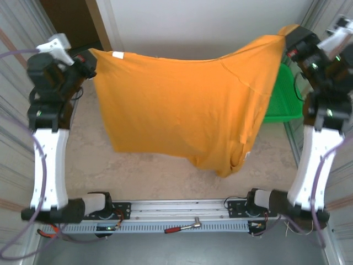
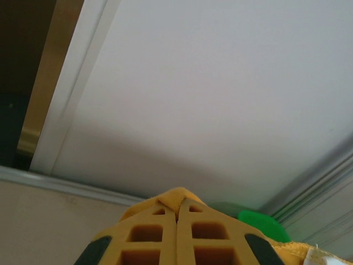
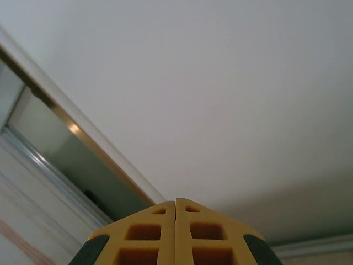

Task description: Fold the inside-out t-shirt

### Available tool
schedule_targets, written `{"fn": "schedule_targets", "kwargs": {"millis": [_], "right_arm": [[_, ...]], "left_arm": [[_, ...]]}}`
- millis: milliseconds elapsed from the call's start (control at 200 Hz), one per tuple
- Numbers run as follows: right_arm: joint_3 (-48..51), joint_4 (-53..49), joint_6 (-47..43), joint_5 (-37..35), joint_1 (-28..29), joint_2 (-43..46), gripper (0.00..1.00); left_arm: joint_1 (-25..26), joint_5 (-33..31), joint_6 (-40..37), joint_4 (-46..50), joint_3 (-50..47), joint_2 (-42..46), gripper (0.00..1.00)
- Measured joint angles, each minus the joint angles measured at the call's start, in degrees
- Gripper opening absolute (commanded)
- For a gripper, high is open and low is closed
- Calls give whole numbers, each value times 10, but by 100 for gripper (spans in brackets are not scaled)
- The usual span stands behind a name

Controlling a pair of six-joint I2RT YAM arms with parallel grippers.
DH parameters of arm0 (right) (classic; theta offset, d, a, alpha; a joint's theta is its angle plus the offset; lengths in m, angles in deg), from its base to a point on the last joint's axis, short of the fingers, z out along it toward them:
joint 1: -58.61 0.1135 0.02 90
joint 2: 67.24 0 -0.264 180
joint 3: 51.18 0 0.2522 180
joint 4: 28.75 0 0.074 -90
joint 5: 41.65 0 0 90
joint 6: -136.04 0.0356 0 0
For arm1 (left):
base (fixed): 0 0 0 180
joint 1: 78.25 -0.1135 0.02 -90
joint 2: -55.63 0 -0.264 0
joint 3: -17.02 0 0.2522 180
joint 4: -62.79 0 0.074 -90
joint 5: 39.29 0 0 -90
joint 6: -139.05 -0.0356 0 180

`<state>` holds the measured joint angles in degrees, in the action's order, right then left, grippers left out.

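Left pincer (image 1: pixel 91 59), upper left of the top view: my jaws are fully closed on one top corner of the inside-out t-shirt (image 1: pixel 182 105); in the left wrist view the fingers (image 2: pixel 143 237) meet with orange cloth bunched at their tips. Right pincer (image 1: pixel 291 40), upper right of the top view: my jaws are fully closed on the opposite top corner; in the right wrist view the fingers (image 3: pixel 209 234) meet with no gap.

The shirt hangs spread between both pincers across the upper half of the top view, plain orange face showing; its top edge sags slightly at mid-span; a white label (image 1: pixel 118 54) sits on that edge near the left pincer. The lower edge slants, highest at centre left, lowest at lower centre right; whether the lowest fold touches the table (image 1: pixel 154 171) I cannot tell.

Open room: bare table lies below the lower edge, down to the mounting rail (image 1: pixel 182 208) at the bottom of the frame, where a red-handled tool (image 1: pixel 185 226) lies; a green basket (image 1: pixel 282 99) stands just beside the shirt's right edge; a white wall (image 1: pixel 209 22) lies behind the top edge.
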<state>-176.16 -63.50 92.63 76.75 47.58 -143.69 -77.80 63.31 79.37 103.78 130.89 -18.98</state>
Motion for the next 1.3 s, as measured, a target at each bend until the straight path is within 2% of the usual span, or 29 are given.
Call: {"fn": "schedule_targets", "kwargs": {"millis": [145,220,291,386,441,501,556,621,676,756,932,1047,1152,1298], "right_arm": [[-5,-4,6,3,36,-150,0],[-39,-17,8,5,52,-220,0],[-113,-33,16,16,65,-286,0],[-267,-54,33,28,76,-365,0],[-347,-56,46,32,78,-388,0],[-391,-43,68,38,76,-384,0],[-402,-21,85,44,68,-365,0],[-384,1,98,48,56,-327,0],[-328,23,100,49,49,-279,0],[-219,54,100,49,46,-202,0],[151,134,93,50,57,-11,0],[392,155,79,42,58,80,0],[577,144,60,20,66,130,0],[729,102,31,-32,81,165,0]], "left_arm": [[-14,7,1,-2,51,-166,0],[-22,11,9,6,102,-249,0],[-28,13,24,21,172,-315,0],[-31,15,49,39,296,-380,0],[-31,15,58,47,370,-401,0],[-31,15,64,52,437,-406,0],[-31,16,69,47,471,-391,0],[-34,20,71,38,461,-349,0],[-37,24,71,20,413,-298,0],[-41,28,72,-18,289,-200,0],[-40,40,71,-92,-22,-8,0],[-23,36,64,-96,-234,104,0],[38,15,55,-82,-398,201,0],[191,-32,86,-76,-596,341,0]]}}
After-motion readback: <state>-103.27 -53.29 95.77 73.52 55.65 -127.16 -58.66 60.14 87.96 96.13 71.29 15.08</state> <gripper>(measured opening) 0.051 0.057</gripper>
